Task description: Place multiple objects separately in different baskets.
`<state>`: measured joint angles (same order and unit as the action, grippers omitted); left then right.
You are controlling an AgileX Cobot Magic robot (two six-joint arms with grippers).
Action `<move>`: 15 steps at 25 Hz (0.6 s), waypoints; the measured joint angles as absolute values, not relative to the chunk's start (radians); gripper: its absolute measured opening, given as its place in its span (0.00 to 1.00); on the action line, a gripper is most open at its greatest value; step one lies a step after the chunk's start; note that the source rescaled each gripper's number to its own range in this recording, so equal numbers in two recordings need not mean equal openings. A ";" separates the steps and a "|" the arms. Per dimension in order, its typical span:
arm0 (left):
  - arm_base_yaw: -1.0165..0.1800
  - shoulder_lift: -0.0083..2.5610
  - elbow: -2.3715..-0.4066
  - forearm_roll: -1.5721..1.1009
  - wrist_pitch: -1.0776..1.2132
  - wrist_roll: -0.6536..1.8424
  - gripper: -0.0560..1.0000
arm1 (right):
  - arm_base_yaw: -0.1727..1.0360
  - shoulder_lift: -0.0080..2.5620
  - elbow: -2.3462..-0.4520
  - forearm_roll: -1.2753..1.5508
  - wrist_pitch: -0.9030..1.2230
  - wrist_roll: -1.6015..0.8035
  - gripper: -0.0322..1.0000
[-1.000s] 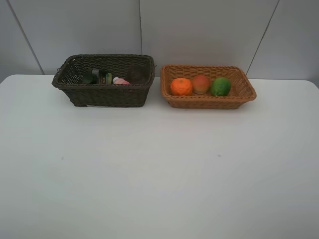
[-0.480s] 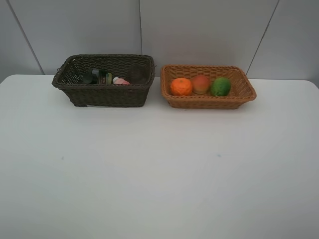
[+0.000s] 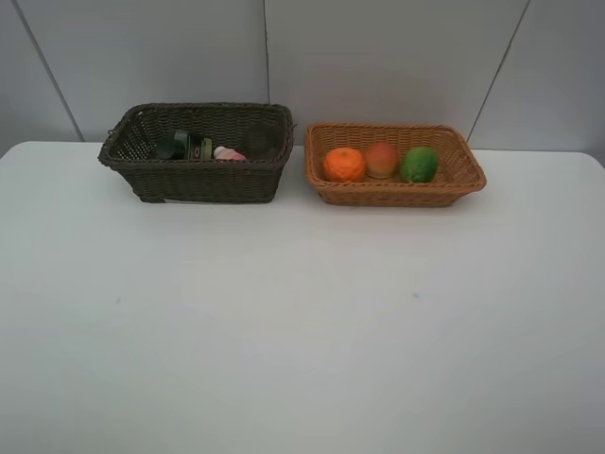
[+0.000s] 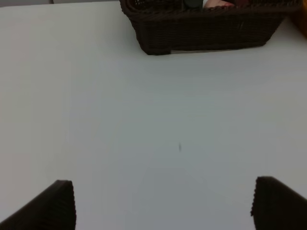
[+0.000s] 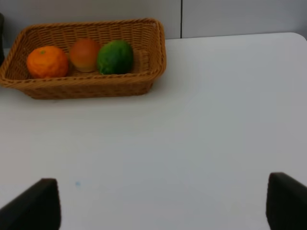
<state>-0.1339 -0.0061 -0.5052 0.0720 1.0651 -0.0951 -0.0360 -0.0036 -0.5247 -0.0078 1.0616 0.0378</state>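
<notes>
The dark brown basket at the back left holds a dark green pump bottle, a small pink bottle and a dim mauve cup. To its right, the tan basket contains an orange tangerine, a peach and a green fruit. Neither arm shows in the exterior view. In the left wrist view my left gripper is open over bare table, well short of the dark basket. My right gripper is open too, empty, short of the tan basket.
A white table spreads in front of both baskets. Grey wall panels stand right behind them. The two baskets sit side by side with a narrow gap between them.
</notes>
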 joint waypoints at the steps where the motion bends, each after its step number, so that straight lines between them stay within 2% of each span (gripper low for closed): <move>1: -0.134 -0.006 -0.505 0.072 1.065 -0.094 0.96 | -0.036 -0.004 -0.525 -0.008 1.062 0.038 0.82; 15: -0.129 -0.006 -0.505 0.071 1.065 -0.093 0.96 | -0.036 -0.004 -0.525 -0.008 1.062 0.038 0.82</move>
